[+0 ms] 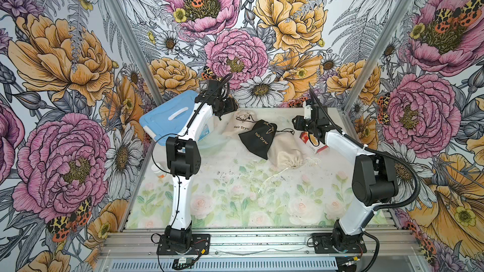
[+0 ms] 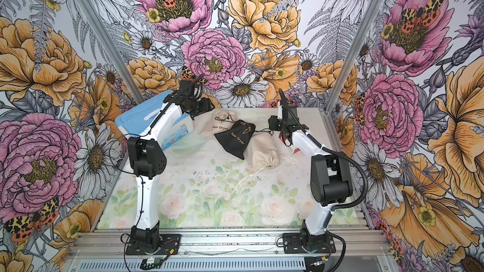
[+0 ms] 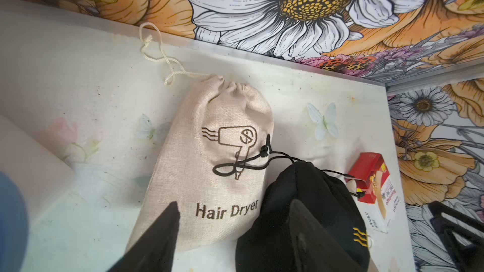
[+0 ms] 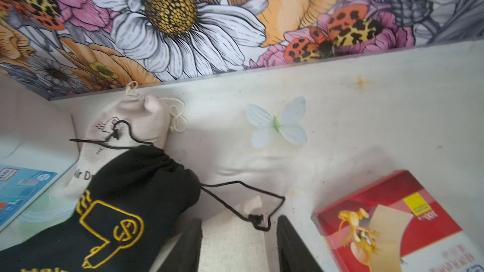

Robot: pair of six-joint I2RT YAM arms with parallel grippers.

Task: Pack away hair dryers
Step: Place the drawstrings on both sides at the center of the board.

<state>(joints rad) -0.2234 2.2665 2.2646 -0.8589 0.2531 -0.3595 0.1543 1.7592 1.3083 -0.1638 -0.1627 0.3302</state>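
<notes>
Hair dryers show bare nowhere; judging by the bulges, they sit inside the three pouches. The left gripper [image 3: 233, 205] hangs with jaws apart and empty above a beige pouch [image 3: 217, 153] and the black pouch [image 3: 301, 218] overlapping it, both cinched. The right gripper [image 4: 239, 221] is likewise spread, holding nothing, over a second beige pouch [image 1: 285, 153], also drawn closed. Farther out on the counter [image 1: 235, 192] are a red box [image 4: 387, 218] and a blue-lidded bin [image 1: 162, 119]. The packing looks finished or nearly so; perhaps the pouches go in the bin.
</notes>
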